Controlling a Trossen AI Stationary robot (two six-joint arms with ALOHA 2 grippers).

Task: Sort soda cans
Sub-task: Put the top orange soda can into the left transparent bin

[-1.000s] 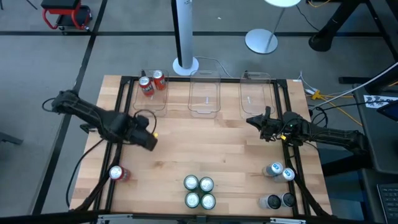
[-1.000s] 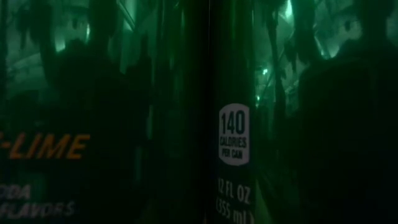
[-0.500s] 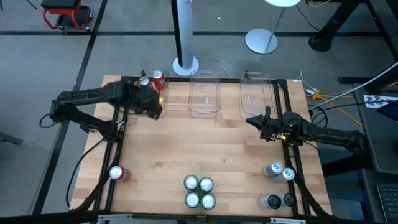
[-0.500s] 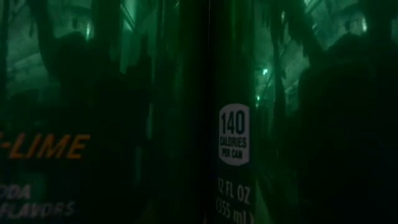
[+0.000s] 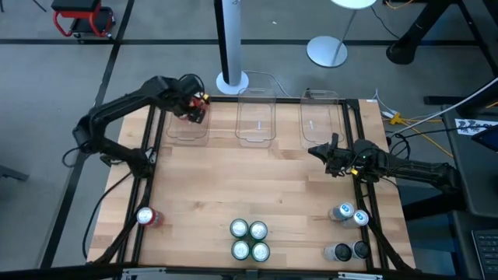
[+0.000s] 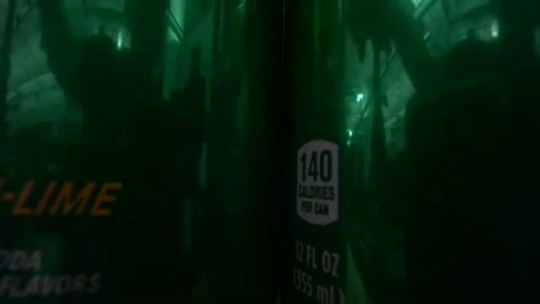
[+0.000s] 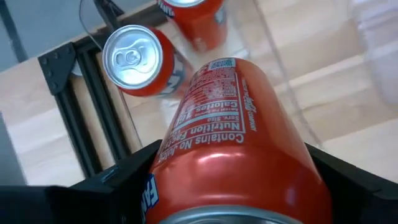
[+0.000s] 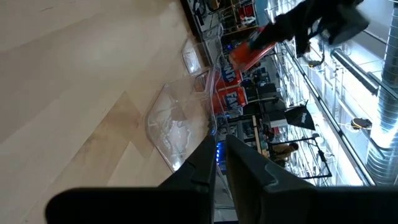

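Red can in the left tool, hanging right over the leftmost clear bin at the far edge of the table.

From where I stand, the left tool's fingers clamp the can by its sides, its long axis tipped and pointing down into that bin, where two more red cans already sit just below and a little beyond it. So the drop spot lies nearly straight beneath, beside those two. The right tool waits clenched and empty near the table's right rail, well apart. One more red can lies near the front left corner, closer to the left arm.
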